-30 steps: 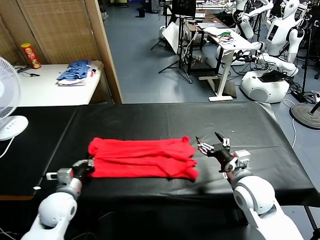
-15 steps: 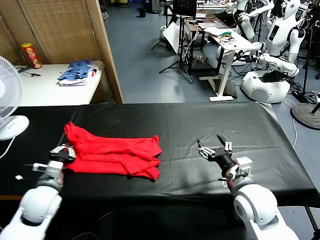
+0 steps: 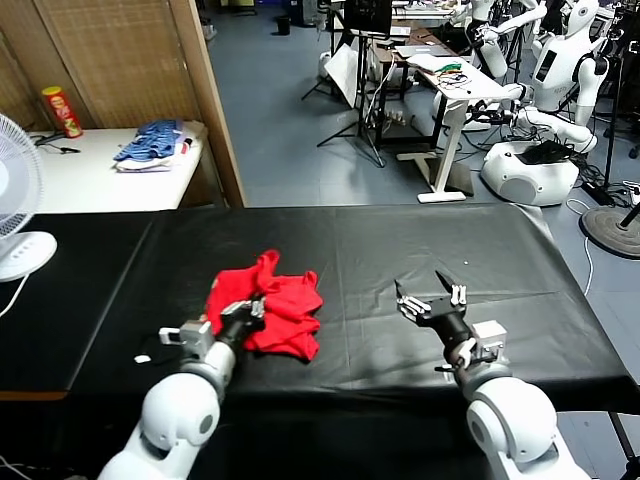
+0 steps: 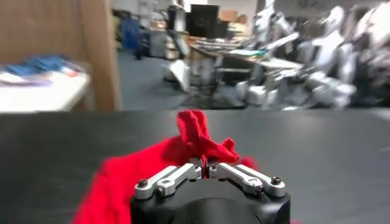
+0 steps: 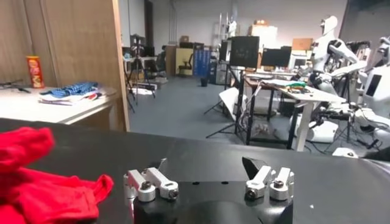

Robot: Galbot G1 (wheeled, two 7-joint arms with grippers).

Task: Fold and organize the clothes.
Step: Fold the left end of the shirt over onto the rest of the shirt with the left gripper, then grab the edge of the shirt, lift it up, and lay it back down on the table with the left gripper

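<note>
We cannot make out any print on the red T-shirt (image 3: 272, 308), which is bunched into soft, crumpled folds on the matte black table (image 3: 400, 250). Our left gripper (image 3: 250, 311) pinches a raised tuft of its cloth. Our right gripper (image 3: 431, 297) hovers well apart, metal fingers (image 3: 404, 297) spread.

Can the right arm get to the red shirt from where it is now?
Probably yes. The right gripper hangs open over bare black table, and nothing lies between it and the red shirt, which the left gripper holds bunched up.
</note>
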